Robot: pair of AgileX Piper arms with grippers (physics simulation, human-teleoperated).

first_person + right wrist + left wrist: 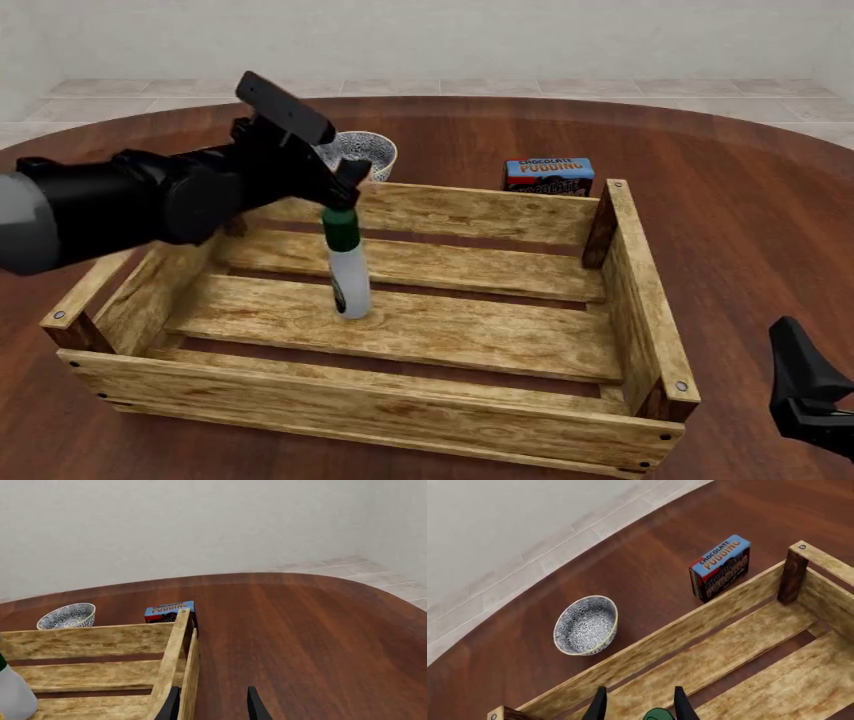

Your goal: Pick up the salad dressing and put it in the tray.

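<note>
From the left of the front view, the left gripper (342,195) reaches in over the tray (400,412), its jaws open around the dark green cap of the salad dressing (347,272). The bottle stands upright inside the tray, toward the left of the middle, and its base appears to rest on one of the floor slats, though I cannot tell for sure that it is fully down. In the left wrist view the green cap (658,714) shows between the two fingertips, with the tray's far wall and floor slats below. Just beyond that far wall sit the small patterned bowl (372,152) and, further right, the blue pudding box (549,176), both outside the tray on the wooden table (747,200). The bottle looks like light, rigid plastic with a smooth, probably slippery white body; being tall and slim, it would likely tip easily if nudged, so the narrow cap and neck give the surest hold. At the far right, the right gripper (810,395) hovers off the tray's near right corner, its fingers parted and holding nothing, as the right wrist view confirms.
</note>
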